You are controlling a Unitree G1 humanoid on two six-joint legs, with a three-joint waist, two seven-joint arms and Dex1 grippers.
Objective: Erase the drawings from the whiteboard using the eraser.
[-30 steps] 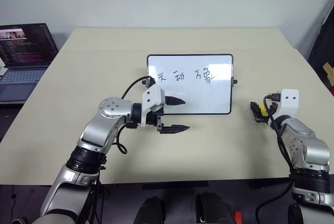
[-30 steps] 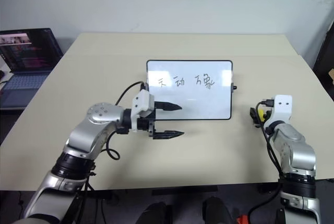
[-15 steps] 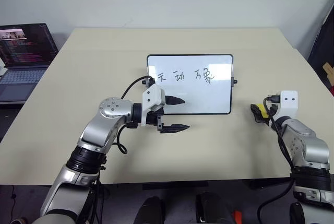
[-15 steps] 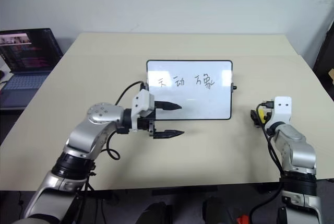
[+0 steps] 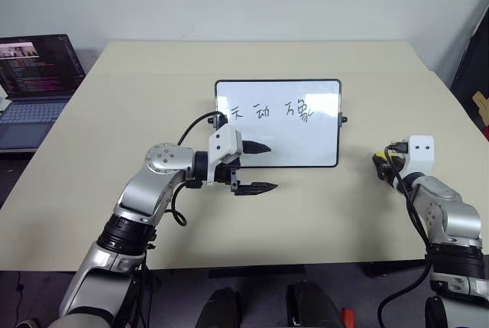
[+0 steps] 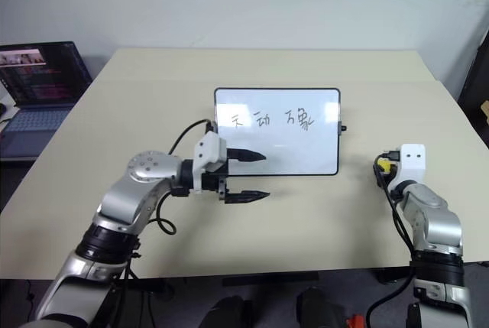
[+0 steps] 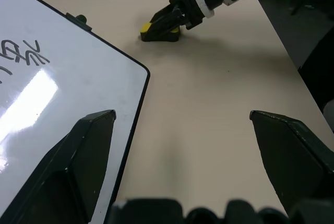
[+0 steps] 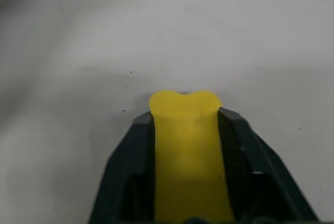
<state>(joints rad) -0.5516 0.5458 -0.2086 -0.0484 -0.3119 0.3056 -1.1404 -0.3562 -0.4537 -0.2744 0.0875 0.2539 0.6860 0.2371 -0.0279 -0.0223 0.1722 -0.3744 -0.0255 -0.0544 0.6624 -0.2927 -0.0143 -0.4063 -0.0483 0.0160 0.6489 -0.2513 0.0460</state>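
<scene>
The whiteboard (image 5: 306,144) stands at the table's middle, with the drawings (image 5: 271,111) in a row of black marks across its upper part. My left gripper (image 5: 258,167) is open at the board's near left corner, one finger in front of the white surface and the other over the table in front. To the board's right, my right gripper (image 7: 166,21) rests low on the table, shut on the yellow eraser (image 8: 185,145). The eraser's front end pokes out past the fingertips (image 8: 136,130).
A laptop (image 5: 34,83) with a lit screen sits off the table's far left corner. The beige table (image 5: 153,106) has bare room around the board. Its right edge runs close to my right arm.
My right gripper's fingers, open around the eraser before, have closed on it. The left arm and the whiteboard have stayed put.
</scene>
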